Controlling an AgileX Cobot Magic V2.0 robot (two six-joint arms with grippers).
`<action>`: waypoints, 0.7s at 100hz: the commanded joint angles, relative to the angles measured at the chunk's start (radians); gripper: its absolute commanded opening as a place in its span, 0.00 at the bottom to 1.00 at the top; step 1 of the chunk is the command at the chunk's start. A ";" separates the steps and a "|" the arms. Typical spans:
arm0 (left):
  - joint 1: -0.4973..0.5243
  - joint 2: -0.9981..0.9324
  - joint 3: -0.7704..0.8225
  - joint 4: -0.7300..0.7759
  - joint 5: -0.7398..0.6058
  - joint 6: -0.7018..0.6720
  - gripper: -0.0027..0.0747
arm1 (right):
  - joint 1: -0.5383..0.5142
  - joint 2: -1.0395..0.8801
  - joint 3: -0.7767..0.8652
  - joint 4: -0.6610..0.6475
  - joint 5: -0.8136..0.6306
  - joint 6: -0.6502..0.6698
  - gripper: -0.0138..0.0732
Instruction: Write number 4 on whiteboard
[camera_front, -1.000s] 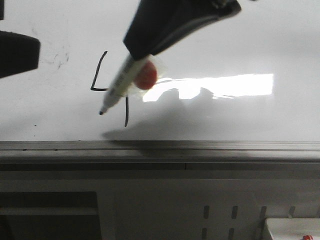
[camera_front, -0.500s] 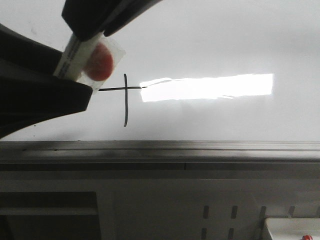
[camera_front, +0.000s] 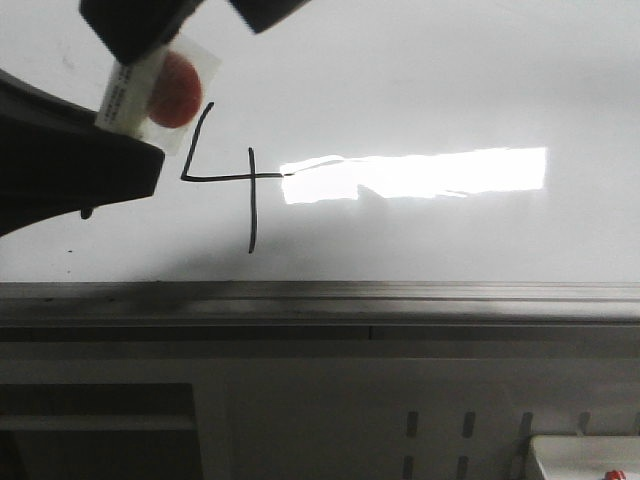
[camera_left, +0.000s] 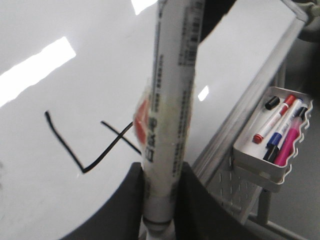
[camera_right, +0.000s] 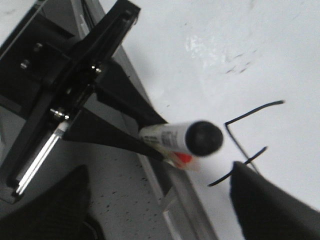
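a: where is the 4 (camera_front: 225, 179)?

b: finished, in black, low on the whiteboard (camera_front: 420, 80), left of a bright glare. my left gripper (camera_left: 160, 200) sits just beside its slanted stroke, fingers pinching the marker (camera_left: 170, 100). my right gripper (camera_right: 160, 200) is above, fingers spread, gripping nothing

a: what could go wrong?

b: i judge a smudge likeliest: the left fingers are close enough to drag through the ink. a loose pinch could also drop the marker onto the board

a: any containers?

b: a tray (camera_left: 250, 160) hangs off the board's edge, holding pens (camera_left: 280, 130) in red, blue, black and pink
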 joint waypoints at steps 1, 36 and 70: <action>-0.003 -0.007 -0.047 -0.210 0.001 -0.017 0.01 | -0.026 -0.057 -0.066 -0.062 -0.070 -0.012 0.91; 0.085 0.045 -0.176 -0.694 0.257 -0.017 0.01 | -0.061 -0.149 -0.096 -0.062 -0.081 -0.008 0.80; 0.163 0.077 -0.224 -0.745 0.379 -0.017 0.01 | -0.061 -0.149 -0.096 -0.060 -0.067 -0.003 0.80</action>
